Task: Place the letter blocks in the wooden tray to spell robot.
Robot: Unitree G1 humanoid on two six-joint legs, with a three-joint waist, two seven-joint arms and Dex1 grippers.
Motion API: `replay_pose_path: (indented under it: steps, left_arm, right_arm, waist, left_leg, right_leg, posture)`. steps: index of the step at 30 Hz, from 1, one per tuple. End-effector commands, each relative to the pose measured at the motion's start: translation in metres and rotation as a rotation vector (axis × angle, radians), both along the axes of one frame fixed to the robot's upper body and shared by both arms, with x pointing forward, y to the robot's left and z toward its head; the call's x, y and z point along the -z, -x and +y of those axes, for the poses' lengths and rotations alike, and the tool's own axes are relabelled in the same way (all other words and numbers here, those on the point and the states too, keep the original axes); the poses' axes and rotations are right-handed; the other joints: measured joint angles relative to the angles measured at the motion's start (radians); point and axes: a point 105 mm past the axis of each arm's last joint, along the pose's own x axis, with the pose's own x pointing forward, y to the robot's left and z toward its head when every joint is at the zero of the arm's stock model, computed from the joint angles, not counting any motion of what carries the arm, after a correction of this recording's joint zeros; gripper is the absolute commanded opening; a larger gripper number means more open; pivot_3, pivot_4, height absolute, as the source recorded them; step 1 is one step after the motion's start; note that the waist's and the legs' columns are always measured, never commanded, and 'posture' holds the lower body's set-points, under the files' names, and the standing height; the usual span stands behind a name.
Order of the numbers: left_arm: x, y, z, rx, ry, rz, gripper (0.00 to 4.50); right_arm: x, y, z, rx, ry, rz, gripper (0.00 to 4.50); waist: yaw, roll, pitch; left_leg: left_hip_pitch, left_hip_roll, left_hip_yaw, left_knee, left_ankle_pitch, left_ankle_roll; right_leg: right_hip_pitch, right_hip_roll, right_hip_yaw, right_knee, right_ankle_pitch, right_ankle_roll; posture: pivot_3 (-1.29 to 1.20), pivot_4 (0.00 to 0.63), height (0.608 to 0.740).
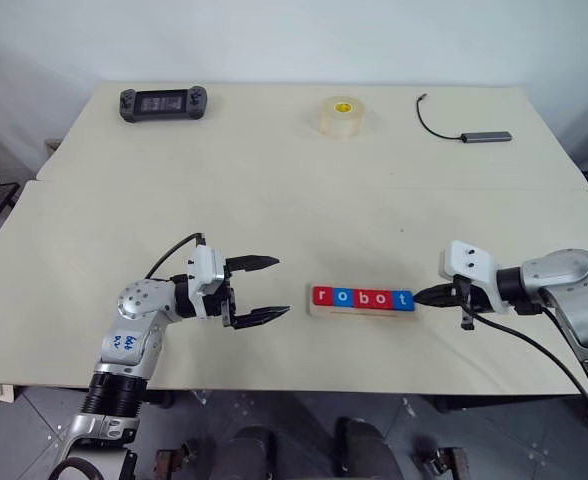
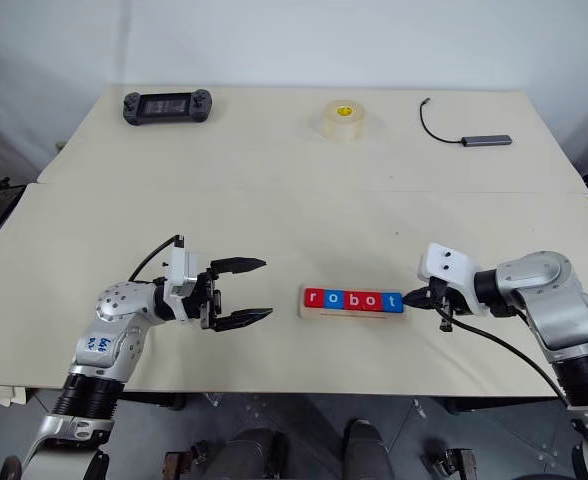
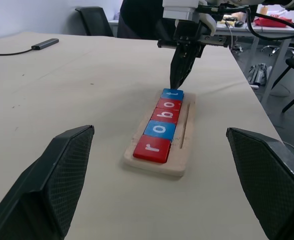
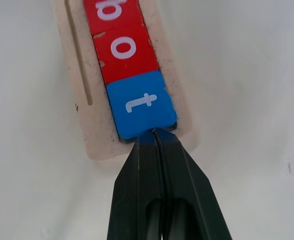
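all five letter blocks (image 1: 363, 297) sit in a row in the wooden tray (image 1: 319, 311), reading r, o, b, o, t from the robot's left to its right, so the word looks finished; the tray lies on the table (image 1: 274, 190) between the two arms; the right gripper (image 1: 421, 297) has its two black fingers pressed together with nothing between them, their joined tip touching the outer edge of the blue t block (image 4: 141, 103) at the tray's right end; the left gripper (image 1: 270, 289) hangs off the tray's left end with its fingers spread apart and empty, near the tray but not touching it; the risk from here, as i judge it, lies mostly with that closed tip; if it pushes any further along the row it could slide the whole tray across the table, or ride the t block up over its red neighbour and spoil the row; pulling back at a slant might drag the t block's edge up and tip it out of the slot; a straight retreat away from the tray looks safest.
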Motion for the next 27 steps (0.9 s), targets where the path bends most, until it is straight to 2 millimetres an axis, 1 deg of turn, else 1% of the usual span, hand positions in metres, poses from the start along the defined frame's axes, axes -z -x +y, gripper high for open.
replay_pose_path:
  steps: [1, 3, 4, 6, 7, 8, 10, 12, 13, 14, 17, 18, 19, 21, 22, 24, 27]
  left_arm:
    - [-0.004, 0.001, 0.002, 0.001, -0.011, -0.022, 4.50]
    - [-0.002, 0.000, 0.004, -0.004, -0.033, -0.025, 4.50]
    - [-0.001, 0.000, 0.006, -0.006, -0.041, -0.028, 4.50]
    - [0.000, -0.001, 0.012, -0.021, -0.063, -0.031, 4.50]
    - [0.002, -0.001, 0.016, -0.031, -0.072, -0.032, 4.50]
    - [0.003, -0.002, 0.019, -0.041, -0.081, -0.029, 4.50]
    - [0.005, -0.002, 0.027, -0.062, -0.097, -0.022, 4.50]
    - [0.007, -0.001, 0.033, -0.080, -0.103, -0.021, 4.50]
    - [0.008, -0.001, 0.036, -0.090, -0.111, -0.017, 4.50]
    - [0.011, 0.000, 0.041, -0.108, -0.121, -0.003, 4.50]
    - [0.016, 0.004, 0.048, -0.122, -0.139, 0.015, 4.50]
    - [0.018, 0.003, 0.050, -0.135, -0.149, 0.013, 4.50]
    - [0.017, 0.002, 0.050, -0.150, -0.142, 0.013, 4.50]
    - [0.014, 0.000, 0.050, -0.177, -0.128, 0.006, 4.50]
    - [0.013, 0.000, 0.050, -0.183, -0.124, 0.003, 4.50]
    - [0.011, 0.001, 0.050, -0.188, -0.128, -0.004, 4.50]
    - [0.009, 0.004, 0.049, -0.186, -0.132, -0.015, 4.50]
  right_arm:
    - [-0.023, 0.006, -0.004, -0.007, -0.068, -0.122, 0.01]
    - [-0.024, 0.017, -0.008, -0.029, -0.110, -0.140, 0.01]
    - [-0.024, 0.026, -0.010, -0.052, -0.156, -0.126, 0.01]
    - [-0.029, 0.038, -0.011, -0.086, -0.282, -0.161, 0.01]
    - [-0.033, 0.041, -0.012, -0.085, -0.348, -0.194, 0.01]
    - [-0.032, 0.043, -0.014, -0.054, -0.401, -0.170, 0.18]
    - [-0.027, 0.048, -0.013, -0.055, -0.452, -0.181, 0.52]
    - [-0.019, 0.058, -0.009, -0.057, -0.493, -0.107, 1.16]
    - [-0.016, 0.059, -0.008, -0.069, -0.488, -0.140, 1.53]
    - [-0.011, 0.062, -0.008, -0.066, -0.498, -0.154, 1.78]
    - [-0.002, 0.068, -0.003, -0.049, -0.552, -0.149, 2.86]
    - [0.003, 0.070, -0.002, -0.055, -0.542, -0.154, 3.25]
    - [0.007, 0.070, -0.002, -0.052, -0.538, -0.159, 3.55]
    - [0.010, 0.069, -0.002, -0.046, -0.543, -0.177, 4.28]
    - [0.010, 0.069, -0.001, -0.044, -0.546, -0.181, 4.48]
    - [0.008, 0.067, -0.001, -0.051, -0.537, -0.202, 4.48]
    - [0.006, 0.062, -0.011, -0.048, -0.514, -0.198, 4.48]
  waist:
    - [0.005, 0.000, 0.000]
    - [0.013, 0.000, 0.000]
    - [0.018, 0.000, 0.000]
    - [0.024, 0.000, 0.000]
    - [0.023, 0.000, 0.000]
    - [0.022, 0.000, 0.000]
    - [0.020, 0.000, 0.000]
    - [0.019, 0.000, 0.000]
    - [0.019, 0.000, 0.000]
    - [0.018, 0.000, 0.000]
    - [0.019, 0.000, 0.000]
    - [0.019, 0.000, 0.000]
    - [0.020, 0.000, 0.000]
    - [0.023, 0.000, 0.000]
    - [0.022, 0.000, 0.000]
    - [0.021, 0.000, 0.000]
    - [0.020, 0.000, 0.000]
  left_leg:
    - [0.000, 0.000, 0.000, 0.000, 0.000, 0.000]
    - [0.000, 0.000, -0.001, 0.000, 0.000, 0.000]
    - [0.000, 0.000, 0.000, 0.000, 0.000, 0.000]
    - [0.000, 0.000, 0.000, 0.000, 0.000, 0.000]
    - [0.000, 0.000, -0.001, 0.000, 0.000, 0.000]
    - [0.000, 0.000, 0.000, 0.000, 0.000, 0.000]
    - [0.001, 0.000, 0.000, 0.000, 0.000, 0.000]
    - [0.002, 0.001, 0.000, 0.000, 0.000, 0.000]
    - [0.002, 0.001, 0.000, 0.000, 0.000, 0.000]
    - [0.002, 0.001, 0.000, 0.000, 0.000, 0.000]
    - [0.002, 0.001, 0.000, 0.000, 0.000, 0.000]
    - [0.002, 0.001, 0.000, 0.000, 0.000, 0.000]
    - [0.002, 0.000, 0.000, 0.000, 0.000, 0.000]
    - [0.002, 0.000, 0.000, 0.000, 0.000, 0.000]
    - [0.002, 0.000, 0.000, 0.000, 0.000, 0.000]
    - [0.002, 0.000, 0.000, 0.000, 0.000, 0.000]
    - [0.002, 0.000, 0.000, 0.000, 0.000, 0.000]
  right_leg:
    - [0.000, 0.000, 0.000, 0.000, 0.000, 0.000]
    - [0.001, 0.000, -0.001, 0.000, 0.000, 0.000]
    - [0.001, 0.000, 0.000, 0.000, 0.000, 0.000]
    - [0.001, 0.000, -0.001, -0.001, 0.000, 0.000]
    - [0.001, 0.000, -0.001, -0.001, 0.000, 0.000]
    - [0.002, 0.000, -0.001, -0.001, 0.000, 0.000]
    - [0.002, 0.000, 0.000, 0.000, 0.000, 0.000]
    - [0.002, 0.001, 0.000, 0.000, 0.000, 0.000]
    - [0.002, 0.001, 0.000, 0.001, 0.000, 0.000]
    - [0.002, 0.001, 0.000, 0.000, 0.000, 0.000]
    - [0.002, 0.001, 0.000, 0.000, 0.000, 0.000]
    - [0.002, 0.001, 0.001, 0.000, 0.000, 0.000]
    - [0.002, 0.000, 0.001, 0.001, 0.000, 0.000]
    - [0.002, 0.000, 0.001, 0.001, 0.000, 0.000]
    - [0.002, 0.000, 0.001, 0.001, 0.000, 0.000]
    - [0.002, 0.000, 0.001, 0.001, 0.000, 0.000]
    - [0.002, 0.000, 0.001, 0.001, 0.000, 0.000]
  posture:
    - [0.00, 0.150, 0.740]
    - [0.00, 0.150, 0.740]
    - [0.00, 0.150, 0.740]
    - [0.00, 0.150, 0.740]
    - [0.00, 0.150, 0.740]
    - [0.00, 0.150, 0.740]
    - [0.00, 0.150, 0.740]
    - [0.00, 0.150, 0.740]
    - [0.00, 0.150, 0.740]
    - [0.00, 0.150, 0.740]
    - [0.00, 0.150, 0.740]
    - [0.00, 0.150, 0.740]
    - [0.00, 0.150, 0.740]
    - [0.00, 0.150, 0.740]
    - [0.00, 0.150, 0.740]
    - [0.00, 0.150, 0.740]
    - [0.00, 0.150, 0.740]
